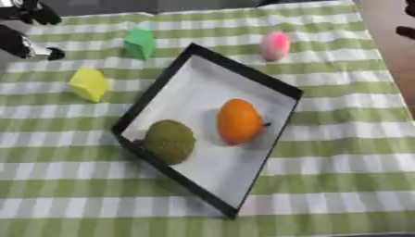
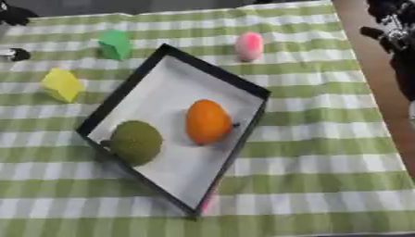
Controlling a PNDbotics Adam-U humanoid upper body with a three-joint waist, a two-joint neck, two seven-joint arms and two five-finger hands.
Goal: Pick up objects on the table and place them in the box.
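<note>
A shallow black-rimmed box (image 1: 243, 69) with a white floor lies askew in the middle of the green-checked cloth. Inside it rest an orange fruit (image 1: 239, 121) and a round olive-green fruit (image 1: 170, 141). Outside, a green block (image 1: 140, 44) sits near the box's far corner. A yellow block (image 1: 88, 84) is to its left, and a pink egg-shaped thing (image 1: 275, 45) lies beyond its right side. My left hand (image 1: 24, 44) hovers at the far left edge, apart from the blocks. My right hand (image 2: 389, 23) shows at the upper right, off the cloth. Both hands are blurred.
The cloth (image 1: 348, 139) ends at the right on a bare brown surface (image 2: 377, 92). A sliver of pink (image 2: 207, 202) peeks from under the box's near corner. Open cloth lies right of and in front of the box.
</note>
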